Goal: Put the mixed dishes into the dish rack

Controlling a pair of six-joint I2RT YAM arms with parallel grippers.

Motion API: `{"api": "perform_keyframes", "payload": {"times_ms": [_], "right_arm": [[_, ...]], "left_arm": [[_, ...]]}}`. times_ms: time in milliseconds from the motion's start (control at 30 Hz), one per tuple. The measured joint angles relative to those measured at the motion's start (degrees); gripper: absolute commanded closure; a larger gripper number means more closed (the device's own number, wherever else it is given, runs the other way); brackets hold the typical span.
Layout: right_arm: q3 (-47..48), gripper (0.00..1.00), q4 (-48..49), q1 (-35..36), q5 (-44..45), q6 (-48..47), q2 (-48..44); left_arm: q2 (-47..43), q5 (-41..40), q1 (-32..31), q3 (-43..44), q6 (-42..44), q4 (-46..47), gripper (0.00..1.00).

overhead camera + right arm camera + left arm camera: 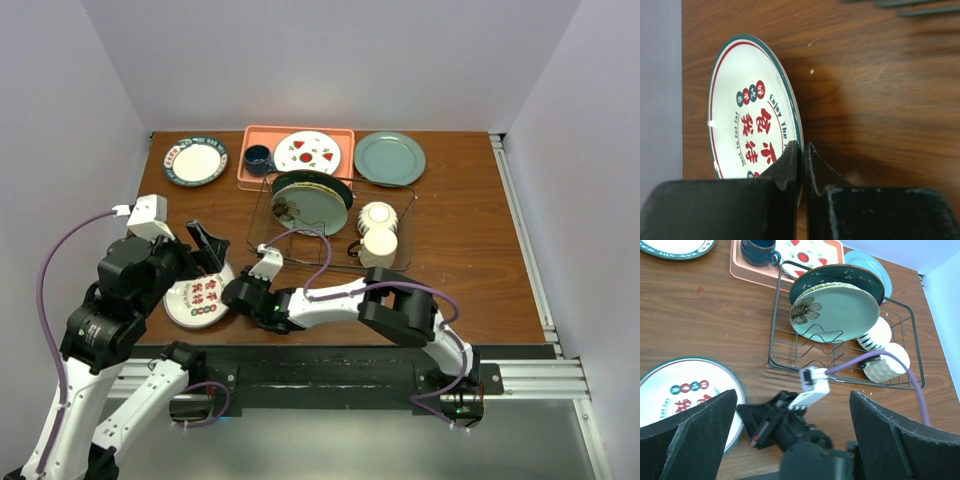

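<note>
The white dark-green-rimmed plate (197, 300) with red characters sits at the front left of the table. It also shows in the left wrist view (680, 395) and the right wrist view (747, 110). My right gripper (233, 291) (803, 150) is shut on its right rim. My left gripper (205, 245) (792, 396) hangs open and empty above the plate's far side. The dish rack (400, 262) (772, 347) holds the dark teal plate (310, 181) (840, 274), the pale green flower plate (318, 208) (840, 310) and two cream mugs (378, 216) (380, 246).
A salmon tray (246, 180) behind the rack holds a dark blue mug (258, 157) and a white fruit-marked plate (307, 152). A grey-green plate (389, 158) lies back right. A cream plate with a dark patterned rim (195, 160) lies back left. Walls enclose the table.
</note>
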Motion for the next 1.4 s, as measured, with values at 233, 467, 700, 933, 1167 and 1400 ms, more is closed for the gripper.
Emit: {"api": "perform_keyframes", "payload": {"times_ms": [233, 467, 700, 933, 1167, 1400], "right_arm": [[-11.1, 1.00, -3.2, 0.0, 2.7, -3.3, -11.0], [-25.4, 1.00, -4.4, 0.1, 2.7, -5.2, -23.9], [-37.3, 1.00, -4.7, 1.0, 2.4, -4.4, -34.4], [-43.0, 1.00, -4.3, 1.4, 2.1, -1.4, -38.9], [-45.6, 1.00, -6.1, 1.4, 1.3, 1.9, -42.0], [-49.9, 0.96, -4.9, 1.4, 1.0, 2.5, -45.1]], "left_arm": [[-0.2, 0.6, 0.0, -4.7, -0.5, 0.0, 0.00], [-0.2, 0.9, 0.0, -14.6, -6.7, 1.8, 0.01], [0.3, 2.7, 0.0, -25.3, -12.3, 6.4, 0.19], [6.6, 7.2, 0.0, -34.1, -16.8, 13.8, 0.30], [6.4, 8.8, 0.0, -42.5, -20.6, 19.9, 0.46], [12.2, 10.8, 0.0, -46.2, -22.1, 27.9, 0.70]]}}
